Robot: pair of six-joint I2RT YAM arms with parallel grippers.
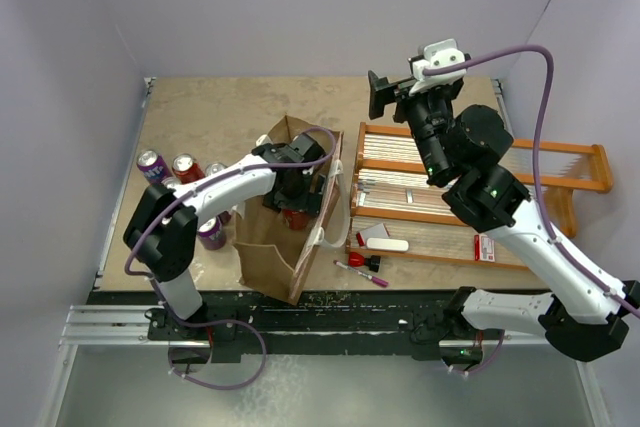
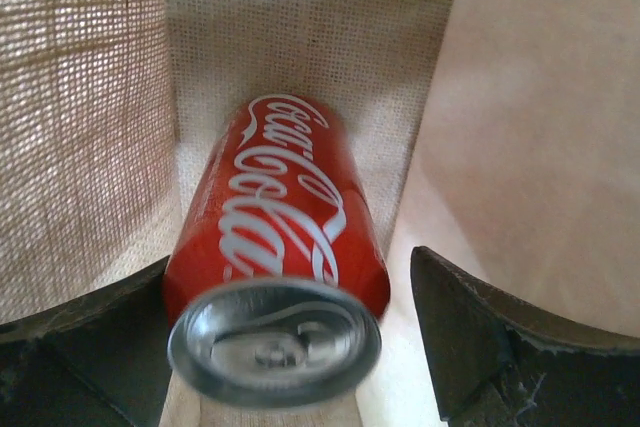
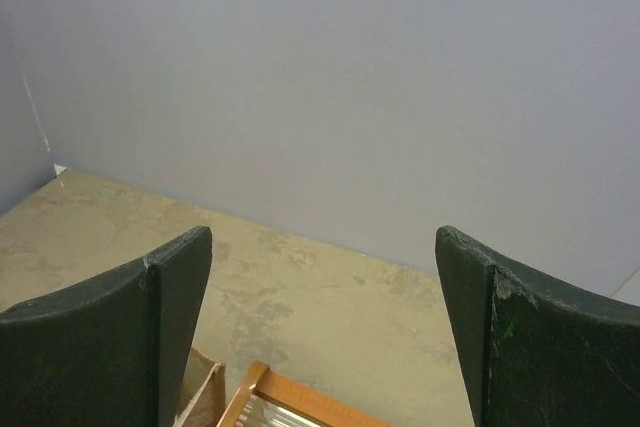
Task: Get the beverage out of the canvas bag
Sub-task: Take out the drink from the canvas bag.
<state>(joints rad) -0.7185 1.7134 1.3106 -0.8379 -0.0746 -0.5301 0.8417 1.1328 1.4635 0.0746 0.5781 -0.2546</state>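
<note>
Overhead and wrist views of the canvas bag (image 1: 265,259), which stands open-topped on the table (image 1: 220,107) and serves as the reference for all positions. The beverage, a red Coca-Cola can (image 2: 275,217), stands upright inside the bag against the woven fabric wall, its silver top turned toward the left wrist camera. The left gripper (image 2: 290,265) reaches down through the bag's mouth with its jaws spread to either side of the can; the right-hand finger (image 2: 490,347) stands clear of the can, while contact on the other side cannot be told. Outside the bag, beside its left wall, stands a group of cans (image 1: 185,169), purple and red. Just beside the bag's right wall lies an orange wooden-framed rack (image 1: 560,162), and a pink marker (image 1: 362,273) lies near its front edge. The right gripper (image 3: 322,237) is raised above the rack's far edge, to the right of the bag, its jaws spread with nothing between them.
</note>
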